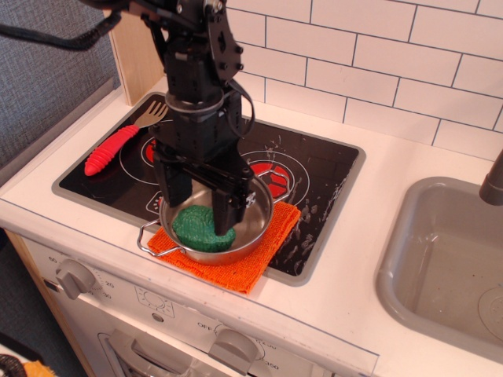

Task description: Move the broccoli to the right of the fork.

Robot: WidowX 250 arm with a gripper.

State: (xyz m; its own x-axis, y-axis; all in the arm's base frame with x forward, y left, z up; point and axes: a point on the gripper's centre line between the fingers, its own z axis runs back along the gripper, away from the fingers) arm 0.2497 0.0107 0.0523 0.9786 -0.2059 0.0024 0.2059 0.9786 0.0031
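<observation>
Broccoli (203,228) sits down in the steel pot (255,228), a bumpy dark-green lump resting against the pot's near-left wall, and right over it comes the black gripper (206,206), reaching straight down into the pot! Its two fingers stand apart, one (174,191) on the left side of the lump and one (229,206) on the right, tips down at the level of the green top; whether the pads actually touch the lump is hard to tell from this angle. The pot rests on an orange cloth (244,269) that laps over the front edge of the black cooktop (330,177). Off to the left lies the fork (122,140), red ribbed handle pointing toward the front-left, tan tines pointing back toward the tiled wall (369,55), lying across the left side of the cooktop beside the left red burner ring and well apart from the pot. At the far right, a grey sink (409,267) is set in the white counter.
</observation>
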